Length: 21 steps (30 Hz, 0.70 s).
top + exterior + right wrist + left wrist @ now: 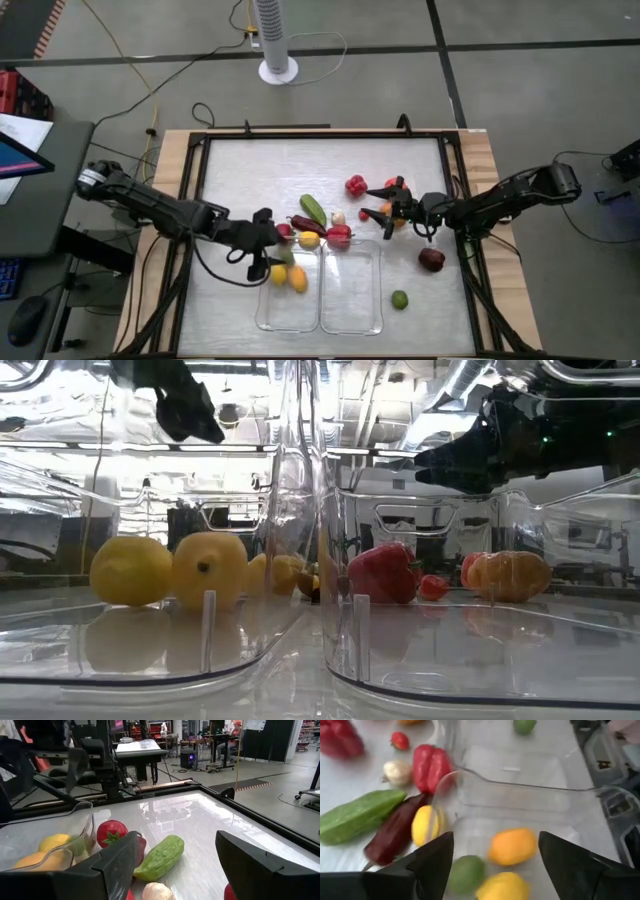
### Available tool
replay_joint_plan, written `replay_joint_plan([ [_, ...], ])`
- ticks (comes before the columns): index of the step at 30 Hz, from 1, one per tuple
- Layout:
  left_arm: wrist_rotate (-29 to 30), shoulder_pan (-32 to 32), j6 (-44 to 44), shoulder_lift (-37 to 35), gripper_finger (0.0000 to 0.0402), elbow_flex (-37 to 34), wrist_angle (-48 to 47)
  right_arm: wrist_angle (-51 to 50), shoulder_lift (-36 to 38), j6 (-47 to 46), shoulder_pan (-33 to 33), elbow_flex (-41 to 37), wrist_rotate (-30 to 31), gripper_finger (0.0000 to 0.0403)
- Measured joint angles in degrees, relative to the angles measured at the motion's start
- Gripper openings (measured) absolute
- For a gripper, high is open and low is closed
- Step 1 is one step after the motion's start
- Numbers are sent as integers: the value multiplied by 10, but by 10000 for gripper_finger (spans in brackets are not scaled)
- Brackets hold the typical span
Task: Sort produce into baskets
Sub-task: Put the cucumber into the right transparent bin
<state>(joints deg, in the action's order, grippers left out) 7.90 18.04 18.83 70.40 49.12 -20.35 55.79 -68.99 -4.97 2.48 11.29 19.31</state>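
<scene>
Nearest to you, two clear baskets sit side by side at the front of the bench [230,160]. The left basket [288,310] holds a yellow lemon [278,272], an orange fruit [298,280] and a green one [466,874]; the right basket [352,300] looks empty. Your left tool [268,238] hovers over the far end of the left basket, fingers wide apart, holding nothing. A lime [399,299] and a maroon fruit [431,259] lie right of the baskets. Behind them lie a red pepper [339,235] and a cucumber [313,209]. Your right tool [383,203] is wide open and empty above an orange piece [393,222].
</scene>
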Motion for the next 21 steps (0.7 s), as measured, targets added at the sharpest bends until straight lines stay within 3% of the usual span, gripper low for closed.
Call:
replay_joint_plan([
  [10,29,-91,5,0,269,0,-51,1,0,-1,0,0,0,297],
  [16,-52,-188,-75,46,258,1,-25,4,0,-1,0,0,0,297],
  [21,-98,-257,-130,100,255,59,-54,4,0,3,0,0,0,297],
])
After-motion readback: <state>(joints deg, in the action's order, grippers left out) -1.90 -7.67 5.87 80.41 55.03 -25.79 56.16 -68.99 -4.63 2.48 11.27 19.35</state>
